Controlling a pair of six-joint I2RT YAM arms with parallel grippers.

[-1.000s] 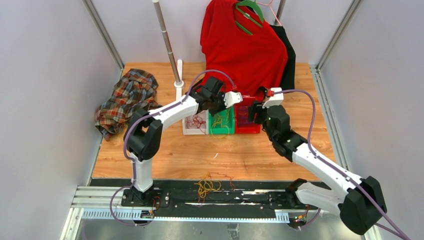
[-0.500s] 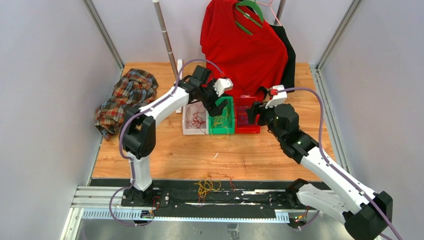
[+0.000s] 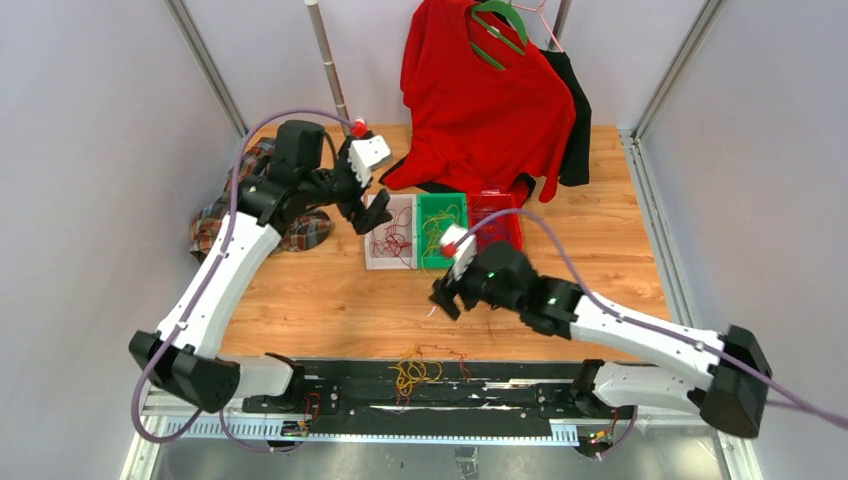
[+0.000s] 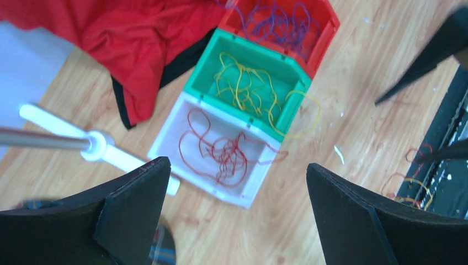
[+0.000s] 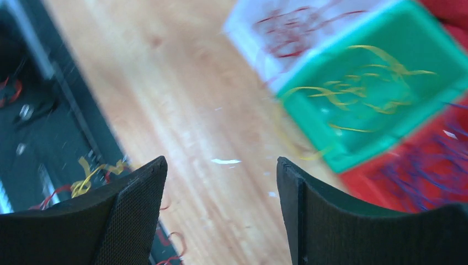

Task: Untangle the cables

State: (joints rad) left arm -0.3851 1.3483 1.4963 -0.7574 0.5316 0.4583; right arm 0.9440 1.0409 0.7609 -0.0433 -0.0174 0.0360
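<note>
A tangled clump of red and yellow cables point(image 3: 415, 370) lies on the black rail at the table's near edge, also seen in the right wrist view as the clump point(image 5: 83, 182). Sorted cables lie in three bins: red ones in the white bin point(image 3: 372, 262), yellow ones in the green bin point(image 3: 444, 264), purple ones in the red bin point(image 3: 514, 226). My left gripper point(image 3: 365, 208) hovers open and empty left of the white bin point(image 4: 165, 138). My right gripper point(image 3: 450, 297) hangs open and empty over bare wood in front of the green bin point(image 5: 331, 149).
A red shirt point(image 3: 480, 90) on a green hanger drapes down behind the bins. A plaid cloth point(image 3: 260, 180) lies at the table's left side under my left arm. A metal pole point(image 3: 330, 60) stands on a white base at the back.
My left gripper opened and swung left and back from above the green bin. My right gripper pulled away from the red bin toward the near middle of the table.
</note>
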